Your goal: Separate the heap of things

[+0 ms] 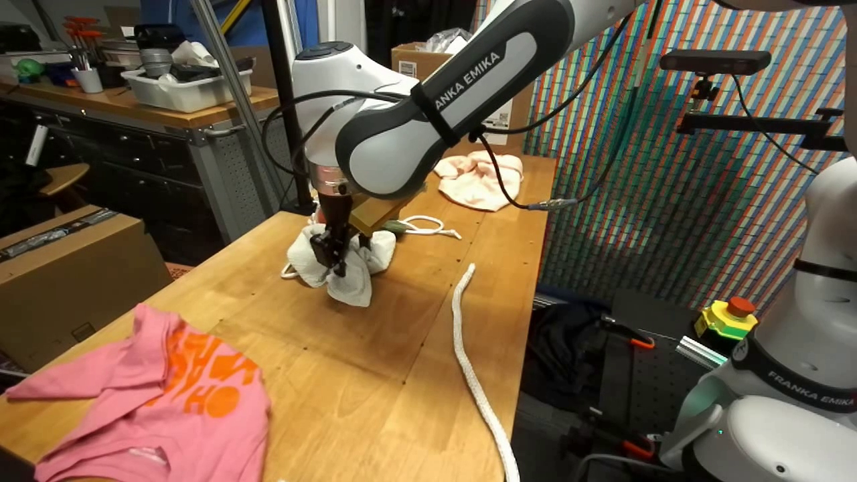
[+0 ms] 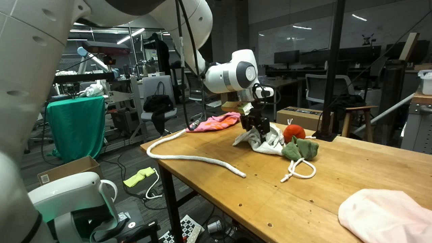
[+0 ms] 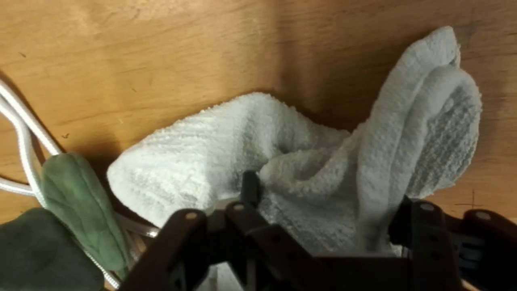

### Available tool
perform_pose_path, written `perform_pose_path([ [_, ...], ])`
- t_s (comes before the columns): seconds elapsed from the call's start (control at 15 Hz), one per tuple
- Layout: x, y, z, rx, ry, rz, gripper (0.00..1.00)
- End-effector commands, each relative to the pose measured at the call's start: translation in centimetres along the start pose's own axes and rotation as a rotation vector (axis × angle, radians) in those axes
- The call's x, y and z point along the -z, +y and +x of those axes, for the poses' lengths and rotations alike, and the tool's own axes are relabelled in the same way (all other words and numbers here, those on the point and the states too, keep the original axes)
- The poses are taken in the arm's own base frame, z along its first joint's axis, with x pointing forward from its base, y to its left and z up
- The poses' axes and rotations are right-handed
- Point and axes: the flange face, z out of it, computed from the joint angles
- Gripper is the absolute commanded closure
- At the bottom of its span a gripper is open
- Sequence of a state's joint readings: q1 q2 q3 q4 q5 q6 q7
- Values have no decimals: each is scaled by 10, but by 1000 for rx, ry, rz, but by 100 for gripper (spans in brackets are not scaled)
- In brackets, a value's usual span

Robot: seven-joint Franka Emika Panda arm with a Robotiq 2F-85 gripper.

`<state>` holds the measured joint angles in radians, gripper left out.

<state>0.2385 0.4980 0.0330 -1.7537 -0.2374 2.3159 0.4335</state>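
A crumpled white cloth [image 1: 351, 286] lies on the wooden table under my gripper. It also shows in the wrist view [image 3: 194, 149]. My gripper [image 1: 351, 258] points down into the cloth. In the wrist view its fingers [image 3: 325, 204] are well apart, with folds of the cloth between them. A red round soft thing [image 2: 293, 132] touches the cloth's side in an exterior view. Green fabric leaves [image 2: 305, 148] with a looped white cord [image 2: 309, 175] lie against the cloth. The leaves also show in the wrist view [image 3: 76, 202]. The cloth's underside is hidden.
A thick white rope [image 1: 460, 345] lies along the table [image 1: 348, 381] edge. A pink shirt [image 1: 221, 442] with orange print lies at one end, a pale pink cloth [image 2: 384, 212] at the other. A dark post [image 2: 332, 74] stands at the table's edge. A cardboard box [image 1: 80, 274] stands beside it.
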Motion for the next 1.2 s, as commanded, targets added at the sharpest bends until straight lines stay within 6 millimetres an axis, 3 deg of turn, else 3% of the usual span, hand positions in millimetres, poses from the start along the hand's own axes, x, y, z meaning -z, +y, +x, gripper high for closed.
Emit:
perform_pose_path([
  [0.0,8,-1,7,-10,-6,-3,58],
  [0.27,29,2,6,-7,17,-12,88],
  [0.4,45,4,5,-5,26,-9,96],
  [0.6,80,12,1,-4,43,-7,92],
  [1.13,199,36,-14,-17,180,37,92],
])
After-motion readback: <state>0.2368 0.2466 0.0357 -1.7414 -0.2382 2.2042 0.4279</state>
